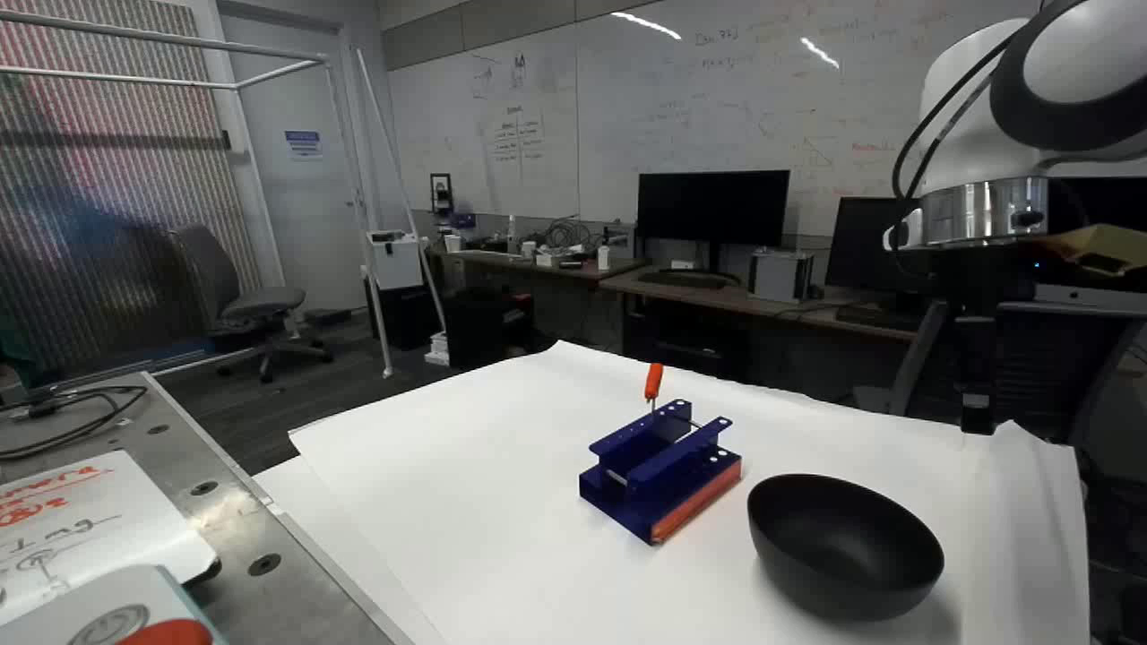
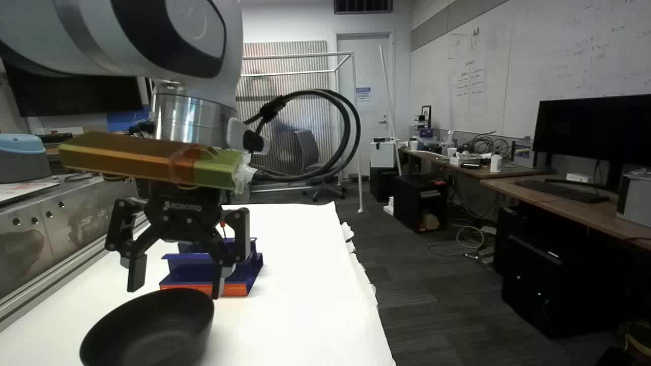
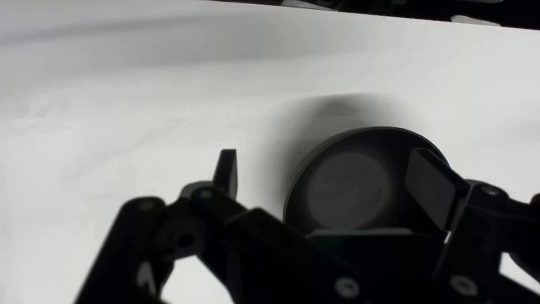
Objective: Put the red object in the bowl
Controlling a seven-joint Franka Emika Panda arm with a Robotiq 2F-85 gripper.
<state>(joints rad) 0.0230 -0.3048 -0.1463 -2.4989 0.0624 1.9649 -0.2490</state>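
one red object (image 1: 654,382) stands in the rack (image 1: 670,467), gripper (image 2: 176,292) spread near bowl (image 1: 842,551).

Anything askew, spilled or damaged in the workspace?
The white table covering looks a bit off: in an exterior view its long edge is ragged and crumpled rather than straight and flat. No spill or damage shows at the black bowl or blue rack.

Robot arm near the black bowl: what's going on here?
Nothing is being handled right now: the robot arm holds its gripper open above the table, with nothing in it. The red object stands upright in the blue rack, not yet in the black bowl, which sits apart on the same table.
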